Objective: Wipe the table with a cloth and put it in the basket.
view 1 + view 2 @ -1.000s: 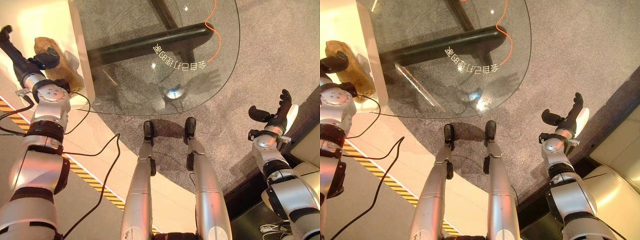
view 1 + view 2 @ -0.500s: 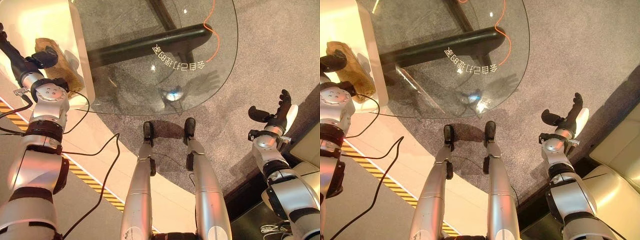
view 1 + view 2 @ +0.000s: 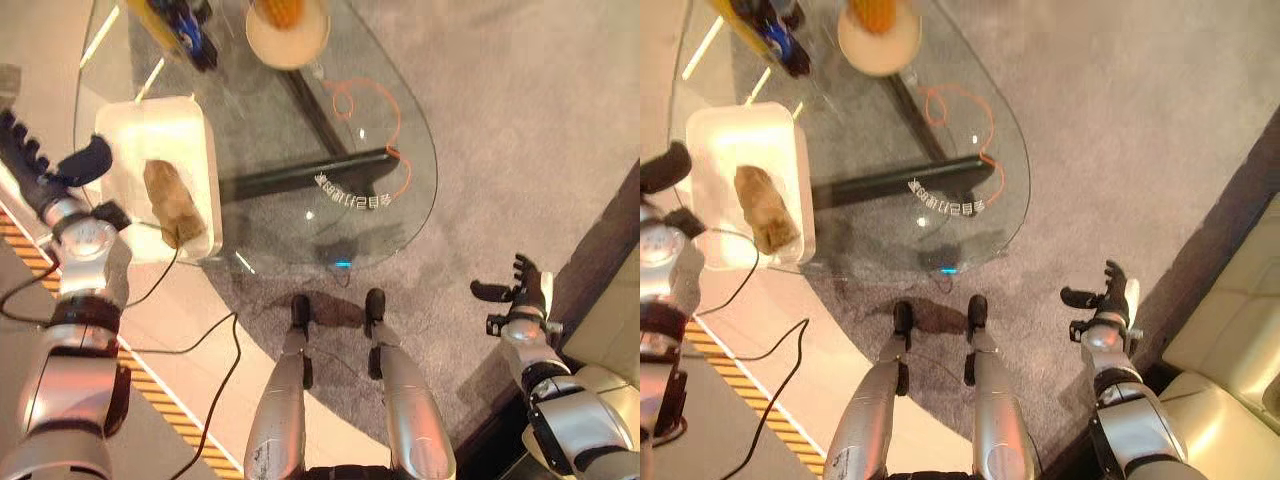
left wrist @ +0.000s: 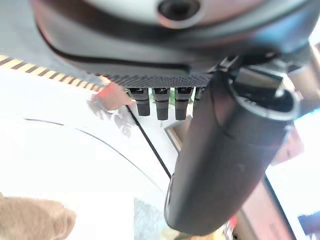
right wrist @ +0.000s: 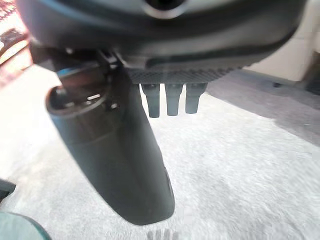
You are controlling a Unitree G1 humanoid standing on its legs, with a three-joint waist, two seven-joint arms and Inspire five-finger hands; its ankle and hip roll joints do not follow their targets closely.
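Left hand (image 3: 45, 170): fingers straight and spread, thumb out, holding nothing; positioned beside the white basket (image 3: 125, 125), not touching it. Brown cloth (image 3: 175, 205): lying inside the basket, just past the left hand's thumb side. Basket: resting at the near end of the glass surface (image 3: 380, 170). Right hand (image 3: 520, 285): fingers extended, empty, over grey carpet (image 3: 520, 120), well apart from the surface.
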